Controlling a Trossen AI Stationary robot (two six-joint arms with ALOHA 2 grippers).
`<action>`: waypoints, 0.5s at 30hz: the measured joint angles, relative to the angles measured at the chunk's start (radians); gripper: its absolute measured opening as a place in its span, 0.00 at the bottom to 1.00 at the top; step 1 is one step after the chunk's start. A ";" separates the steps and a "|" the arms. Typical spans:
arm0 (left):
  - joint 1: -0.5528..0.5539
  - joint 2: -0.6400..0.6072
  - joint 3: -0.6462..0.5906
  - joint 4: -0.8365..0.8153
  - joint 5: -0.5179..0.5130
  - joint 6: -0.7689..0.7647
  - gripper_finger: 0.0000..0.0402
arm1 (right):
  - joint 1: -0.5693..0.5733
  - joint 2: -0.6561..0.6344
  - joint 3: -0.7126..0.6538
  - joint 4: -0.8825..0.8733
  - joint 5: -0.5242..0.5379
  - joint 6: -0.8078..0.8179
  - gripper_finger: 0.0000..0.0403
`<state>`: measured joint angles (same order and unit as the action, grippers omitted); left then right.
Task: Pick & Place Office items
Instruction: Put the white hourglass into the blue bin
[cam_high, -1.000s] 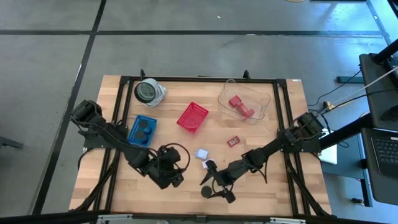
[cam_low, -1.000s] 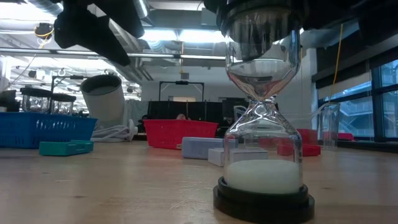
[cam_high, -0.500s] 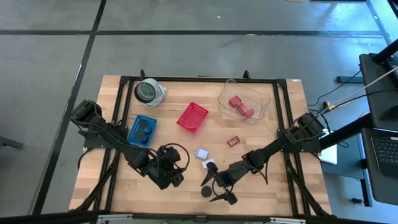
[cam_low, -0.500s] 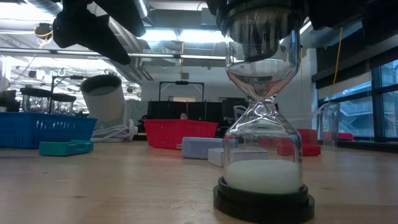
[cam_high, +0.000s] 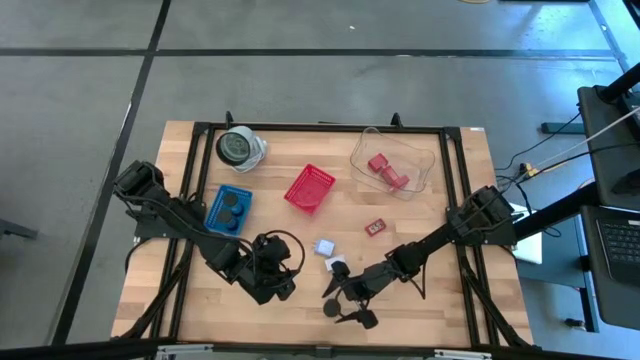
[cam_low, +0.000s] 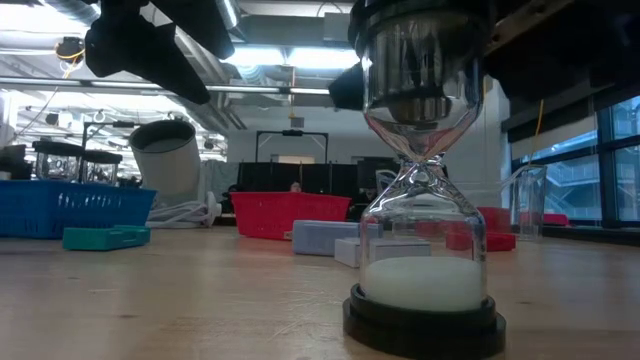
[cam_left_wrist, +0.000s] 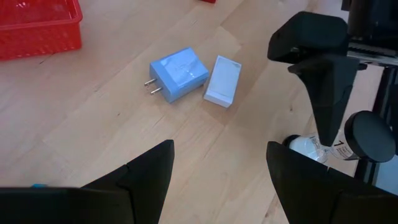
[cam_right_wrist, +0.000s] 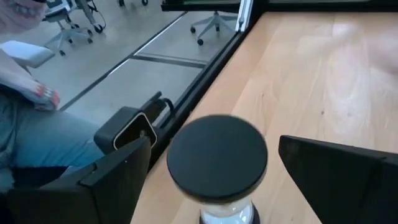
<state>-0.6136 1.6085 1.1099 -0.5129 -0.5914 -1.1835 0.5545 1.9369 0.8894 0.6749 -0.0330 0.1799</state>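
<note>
An hourglass (cam_high: 333, 308) stands upright on its black base near the table's front edge, white sand in the lower bulb (cam_low: 423, 282). My right gripper (cam_high: 342, 306) is open; its fingers stand on either side of the hourglass's black top cap (cam_right_wrist: 216, 157), with a gap showing on each side. My left gripper (cam_high: 267, 282) hovers open over bare wood to the left of it, with nothing between its fingers. A pale-blue plug adapter (cam_left_wrist: 177, 73) and a white block (cam_left_wrist: 222, 81) lie flat side by side on the table between the two arms.
A blue tray (cam_high: 216, 207) holding two black discs, a red mesh basket (cam_high: 309, 187) and a clear tray (cam_high: 361, 150) with red pieces stand farther back. A small red item (cam_high: 375, 227) lies near the middle. A round grey-and-white object (cam_high: 240, 147) lies at the far left.
My right gripper has opened around the hourglass's top cap and sunk a little. The hourglass stands where it stood, upright on the table.
</note>
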 joint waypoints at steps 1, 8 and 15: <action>0.000 0.000 0.000 0.000 0.000 0.000 0.63 | -0.001 0.000 0.000 0.001 0.001 -0.001 0.89; 0.000 0.000 0.000 0.000 0.000 0.000 0.63 | -0.001 0.000 0.000 -0.001 0.026 0.002 0.84; 0.000 0.000 0.000 0.000 0.000 0.000 0.63 | -0.001 0.000 0.000 -0.001 0.017 0.019 0.67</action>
<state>-0.6136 1.6085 1.1103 -0.5129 -0.5911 -1.1831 0.5537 1.9369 0.8894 0.6737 -0.0158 0.1988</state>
